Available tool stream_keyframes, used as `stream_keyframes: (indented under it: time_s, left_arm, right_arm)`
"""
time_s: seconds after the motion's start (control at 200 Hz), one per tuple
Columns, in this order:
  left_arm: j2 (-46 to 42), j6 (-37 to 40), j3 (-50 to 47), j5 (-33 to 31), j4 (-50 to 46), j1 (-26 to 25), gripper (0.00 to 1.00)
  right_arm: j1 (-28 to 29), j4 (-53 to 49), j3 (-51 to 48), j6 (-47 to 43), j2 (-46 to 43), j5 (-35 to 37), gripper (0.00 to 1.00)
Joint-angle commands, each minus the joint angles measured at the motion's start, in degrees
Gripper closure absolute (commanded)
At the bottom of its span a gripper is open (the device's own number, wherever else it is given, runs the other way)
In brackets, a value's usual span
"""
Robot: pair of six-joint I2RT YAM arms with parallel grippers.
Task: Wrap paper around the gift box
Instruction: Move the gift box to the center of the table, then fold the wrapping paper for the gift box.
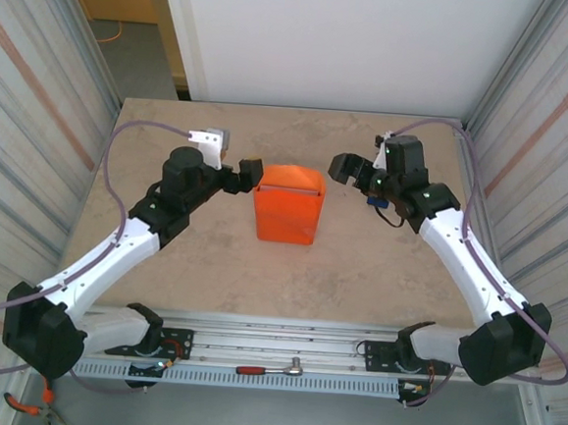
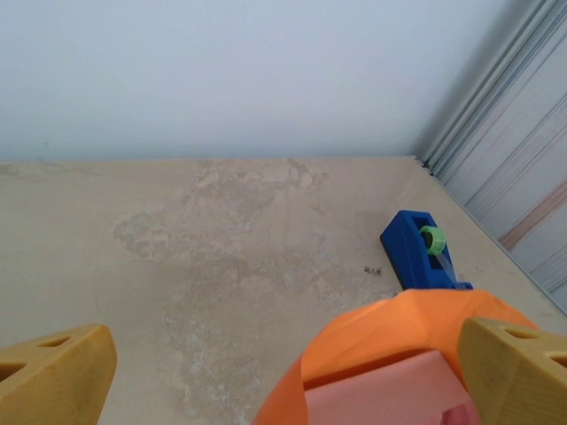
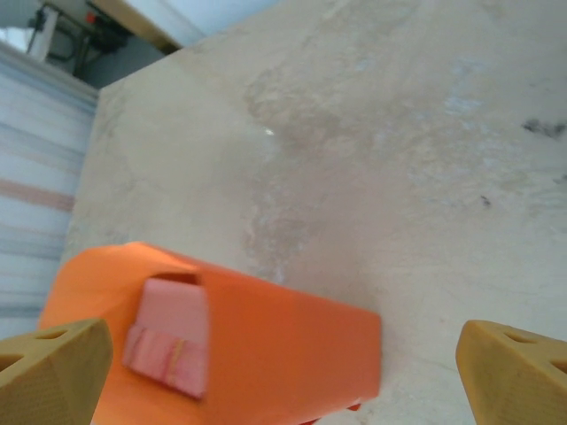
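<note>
table: beige marbled top, worn paler in patches, a few dark specks
paper: bright orange, folded into a boxy bundle, standing upright on the table's middle; one end gapes, pale pink inside
tape dispenser: blue with a green hub, on the table near the paper's right side, apart from it

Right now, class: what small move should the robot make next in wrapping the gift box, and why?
Probably ease the left gripper in to pinch the gaping end of the paper flat. Both grippers stand open beside the wrap, the right gripper opposite, and that end bulges open; the blue tape dispenser lies apart.
</note>
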Motion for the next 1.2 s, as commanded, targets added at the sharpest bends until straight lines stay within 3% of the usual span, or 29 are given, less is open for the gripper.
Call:
stream_keyframes:
  time_s: [0.0, 0.235, 0.466, 0.817, 1.192]
  left_arm:
    - [-4.12, 1.45, -3.32, 0.84, 0.33, -0.73, 0.01]
    - [-9.62, 0.88, -12.97, -6.20, 1.48, -7.18, 0.01]
    - [-3.61, 2.67, -14.52, -11.61, 4.81, -15.01, 0.01]
    - [4.22, 5.72, -10.74, -12.36, 8.96, -15.55, 0.01]
    - [12.37, 9.17, -4.54, -14.69, 10.22, -15.55, 0.01]
  right_arm:
    - [-3.07, 3.39, -3.39, 4.65, -1.33, -0.78, 0.02]
    - [-7.09, 7.31, -5.69, 5.49, 4.20, -10.09, 0.02]
    - [-7.02, 9.98, -3.03, 6.14, 13.94, -13.84, 0.02]
    - [-4.75, 10.32, 2.67, 5.71, 23.02, -14.62, 0.02]
    - [-2.19, 10.73, 4.47, 5.10, 26.20, -15.68, 0.01]
